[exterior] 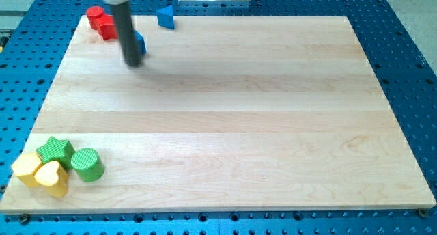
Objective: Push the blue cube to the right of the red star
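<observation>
Rod reaching down from the view's top at the far left of the desk (225, 112), dark and straight, with my tip (134, 63) resting on the wood. No gripper on this arm, only the plain rod, so nothing open, nothing closed, nothing held.

Blue cube (139, 43) tucked just behind and to the right of the rod, mostly hidden by it, only a sliver of blue showing on the rod's right side. Tip just in front of that block, on its near side; touching or merely close, cannot tell. Red star (108, 29) immediately left of the rod, near the far left corner of the desk, with a second red block (95, 16), shape unclear, pressed against its far left side. Blue cube thus already on the right of the red star, with the rod's width between them.

Blue triangular block (165, 17) farther right along the far edge, apart from the rest.

Near left corner: green star (56, 151), green cylinder (87, 164), yellow heart (52, 176) and another yellow block (28, 168), shape hard to make out, all bunched together and touching.
</observation>
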Available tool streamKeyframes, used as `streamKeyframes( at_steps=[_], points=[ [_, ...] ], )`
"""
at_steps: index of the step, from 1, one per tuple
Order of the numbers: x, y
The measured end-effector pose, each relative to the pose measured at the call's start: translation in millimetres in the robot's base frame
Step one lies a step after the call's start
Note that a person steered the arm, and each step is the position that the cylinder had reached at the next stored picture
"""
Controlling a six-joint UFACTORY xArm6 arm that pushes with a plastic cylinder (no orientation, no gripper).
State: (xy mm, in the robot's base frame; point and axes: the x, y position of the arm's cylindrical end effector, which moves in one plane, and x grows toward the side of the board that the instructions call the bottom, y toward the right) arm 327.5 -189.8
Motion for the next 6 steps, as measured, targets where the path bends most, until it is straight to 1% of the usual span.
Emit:
streamKeyframes(
  at_steps=[1, 2, 3, 4, 5, 6],
  points=[
    [-34.1, -6.1],
    [5.5, -0.2],
    [10.7, 24.4],
    [-20.7, 46.9],
    [-64.8, 47.0],
    [-59.8, 77.0]
  ],
)
